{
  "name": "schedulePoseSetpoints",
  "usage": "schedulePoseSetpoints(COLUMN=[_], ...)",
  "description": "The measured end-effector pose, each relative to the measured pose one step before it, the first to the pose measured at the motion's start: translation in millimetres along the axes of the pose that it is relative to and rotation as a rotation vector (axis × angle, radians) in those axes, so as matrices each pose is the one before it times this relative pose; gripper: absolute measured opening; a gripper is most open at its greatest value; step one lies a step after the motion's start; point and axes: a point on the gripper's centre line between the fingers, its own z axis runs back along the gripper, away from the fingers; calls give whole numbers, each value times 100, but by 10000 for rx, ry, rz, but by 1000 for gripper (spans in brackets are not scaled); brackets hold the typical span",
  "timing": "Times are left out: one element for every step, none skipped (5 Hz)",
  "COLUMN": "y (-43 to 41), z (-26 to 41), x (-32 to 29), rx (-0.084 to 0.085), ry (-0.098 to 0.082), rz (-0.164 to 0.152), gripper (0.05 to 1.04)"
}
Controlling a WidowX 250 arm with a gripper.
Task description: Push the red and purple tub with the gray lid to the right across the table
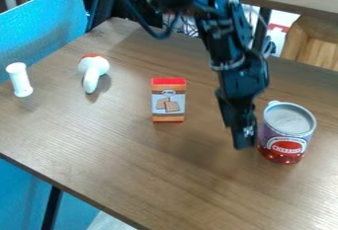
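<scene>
The black gripper [242,130] hangs low over the right half of the table, directly left of a can [288,131]. This can stands upright, with a grey top and a purple and red label; whether the gripper touches it I cannot tell. Left of the gripper, separated by a gap, an orange box with a red top [168,100] stands upright and shows crackers on its front.
On the wooden table [139,160], a white object with an orange end [94,71] lies at the upper left. Farther left stands a white cylinder [20,80] near the table's edge. A blue panel [43,31] borders that side.
</scene>
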Motion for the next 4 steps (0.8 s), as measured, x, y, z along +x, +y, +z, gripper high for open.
schedulePoseSetpoints(y=[338,-22,-449,-163], z=[1172,1601,426,712], x=[-2364,-1497,-1312,-850], rx=[1035,1156,-7,-591], ry=[844,640,818,-129], rz=[1754,1656,1232,1269], gripper=[1001,1001,1001,1001])
